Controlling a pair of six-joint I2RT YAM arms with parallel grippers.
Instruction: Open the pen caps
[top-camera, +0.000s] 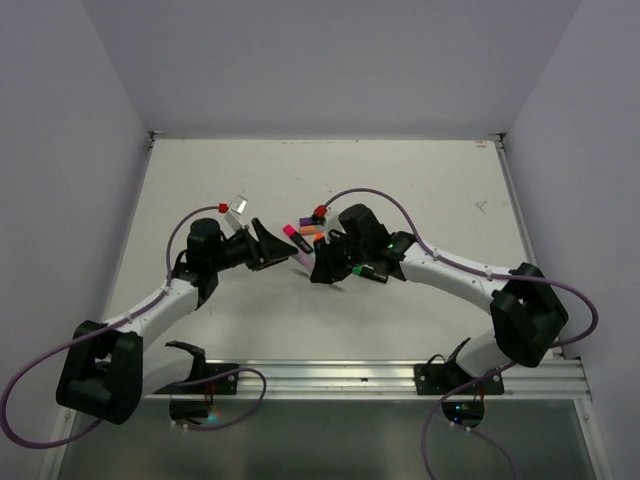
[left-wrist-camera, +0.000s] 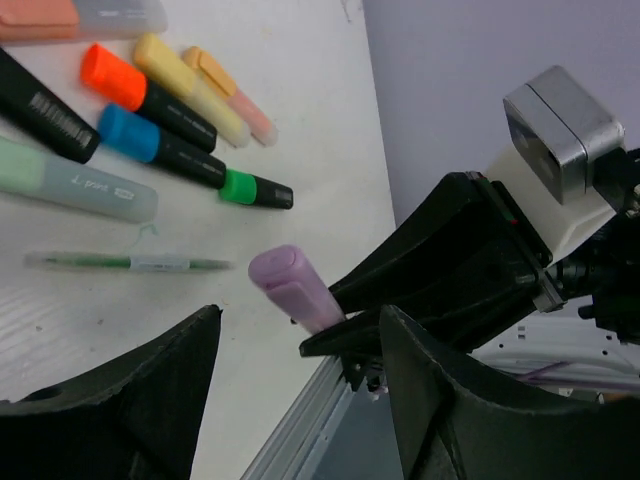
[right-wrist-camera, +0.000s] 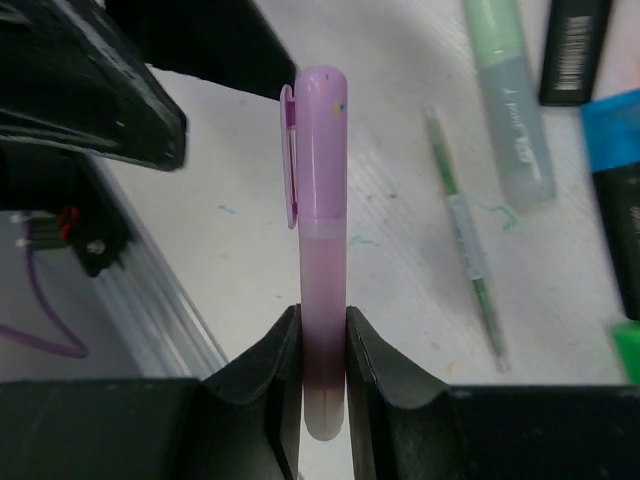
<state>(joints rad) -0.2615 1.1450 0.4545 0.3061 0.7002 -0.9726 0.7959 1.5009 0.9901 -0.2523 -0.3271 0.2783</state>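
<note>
- Plainly, the right pincer (right-wrist-camera: 323, 345) was closed on the lilac barrel (right-wrist-camera: 322, 290) of a highlighter. One finger pressed each side of it, low in the middle of the right wrist view.
- The purple cap (right-wrist-camera: 320, 140) sat fully on that barrel and pointed to the top of the same frame, with its clip on the left side. It was held up off the table (top-camera: 400, 190).
- The left pincer (left-wrist-camera: 300, 320) stood open, its two fingers well apart along the bottom of the left wrist view.
- The purple cap showed in the gap above the left pincer's fingertips and touched neither (whether it lay level with them or beyond them could not be told).
- In the overhead view the two pincers met nearly tip to tip around the centre of the frame.
- Other pens lay on the table in the upper left of the left wrist view. An orange cap (left-wrist-camera: 112, 76) and a blue cap (left-wrist-camera: 128, 132) lay side by side, each on a black barrel.
- A green cap (left-wrist-camera: 238, 186) lay in line with the blue one, nearer the frame's centre.
- A pale yellow highlighter (left-wrist-camera: 190, 88) lay just right of the orange cap.
- A mint highlighter (left-wrist-camera: 75, 180) lay at the left edge, with a thin green stick (left-wrist-camera: 130, 263) below it.
</note>
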